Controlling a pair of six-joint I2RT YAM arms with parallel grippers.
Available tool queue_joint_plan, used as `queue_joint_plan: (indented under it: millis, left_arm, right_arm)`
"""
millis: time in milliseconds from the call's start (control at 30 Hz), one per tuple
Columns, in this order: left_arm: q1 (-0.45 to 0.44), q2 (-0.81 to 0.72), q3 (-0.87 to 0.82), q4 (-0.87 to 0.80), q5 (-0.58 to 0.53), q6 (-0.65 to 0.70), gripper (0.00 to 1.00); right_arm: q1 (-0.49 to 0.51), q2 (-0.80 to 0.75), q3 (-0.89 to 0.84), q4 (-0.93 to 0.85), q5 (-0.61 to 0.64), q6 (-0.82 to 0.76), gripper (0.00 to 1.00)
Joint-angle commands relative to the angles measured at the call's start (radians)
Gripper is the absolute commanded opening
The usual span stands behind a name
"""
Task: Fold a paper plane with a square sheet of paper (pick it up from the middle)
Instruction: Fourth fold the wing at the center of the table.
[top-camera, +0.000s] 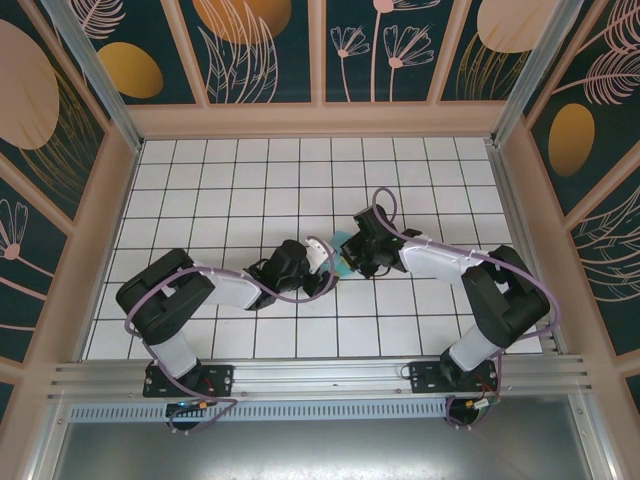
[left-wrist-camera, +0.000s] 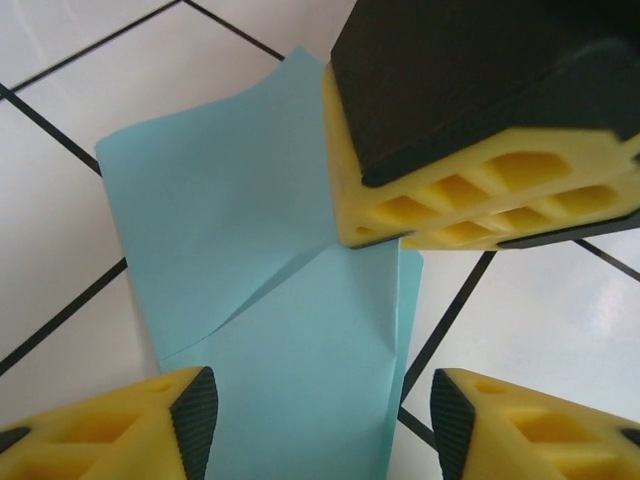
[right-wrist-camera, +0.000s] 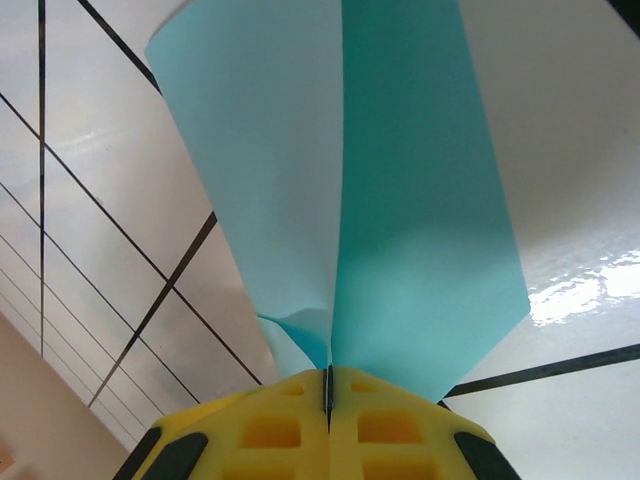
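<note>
Paper plane (right-wrist-camera: 400, 200): pinched in the closed right tool (right-wrist-camera: 328, 385). The left tool (left-wrist-camera: 322, 405) is partly open astride it. Risk: a skewed close could crumple the folds.

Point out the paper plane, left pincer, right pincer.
paper plane (right-wrist-camera: 420, 180): right wrist view, darker flap.
left pincer (left-wrist-camera: 322, 418): left wrist view, gap between fingertips.
right pincer (right-wrist-camera: 328, 390): right wrist view, seam of fingertips.

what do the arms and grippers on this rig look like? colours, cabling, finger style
Matched pair: the left arm and right arm have chunky black joint housings, white links and a lilac cable looped alongside. On the left gripper and right gripper, the fingers are yellow with open lattice cut-outs and black pads. No markings legible.
</note>
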Motion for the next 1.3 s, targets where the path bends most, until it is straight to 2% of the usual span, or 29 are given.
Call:
queue_joint_plan:
  millis: [0, 200, 300, 500, 567, 667, 733, 800, 967, 1100, 1267]
  left_arm:
    - [-0.005, 0.030, 0.032, 0.004, 0.030, 0.039, 0.58]
    - [-0.005, 0.050, 0.043, -0.001, 0.029, 0.049, 0.46]
    - [-0.005, 0.051, 0.042, 0.002, 0.030, 0.048, 0.38]
    - [-0.005, 0.049, 0.036, 0.009, 0.030, 0.042, 0.23]
    - [-0.006, 0.047, 0.030, 0.019, 0.027, 0.034, 0.21]
    - [-0.005, 0.044, 0.020, 0.034, 0.028, 0.013, 0.20]
    - [-0.004, 0.042, 0.013, 0.047, 0.027, -0.012, 0.18]
    - [-0.006, 0.039, 0.007, 0.055, 0.021, -0.046, 0.16]
    - [-0.003, 0.041, 0.030, 0.002, 0.037, -0.168, 0.15]
    - [-0.001, 0.031, 0.035, -0.004, 0.078, -0.279, 0.14]
    - [0.003, 0.038, 0.055, -0.002, 0.148, -0.393, 0.13]
  right_arm:
    - [-0.011, 0.013, 0.026, -0.025, -0.029, 0.010, 0.00]
    - [-0.022, 0.011, 0.029, -0.028, -0.040, -0.003, 0.02]
    - [-0.023, 0.009, 0.035, -0.038, -0.032, -0.021, 0.17]
    - [-0.037, -0.008, 0.034, -0.045, -0.028, -0.044, 0.29]
    - [-0.045, -0.023, 0.036, -0.053, -0.014, -0.058, 0.34]
    - [-0.061, -0.053, 0.047, -0.073, 0.014, -0.111, 0.47]
    - [-0.078, -0.081, 0.055, -0.085, 0.035, -0.177, 0.56]
    - [-0.083, -0.117, 0.048, -0.079, 0.061, -0.257, 0.61]
    - [-0.123, -0.248, -0.083, 0.099, 0.049, -0.513, 0.65]
    - [-0.163, -0.327, -0.237, 0.263, -0.061, -0.601, 0.65]
    - [-0.175, -0.321, -0.331, 0.369, -0.170, -0.655, 0.62]
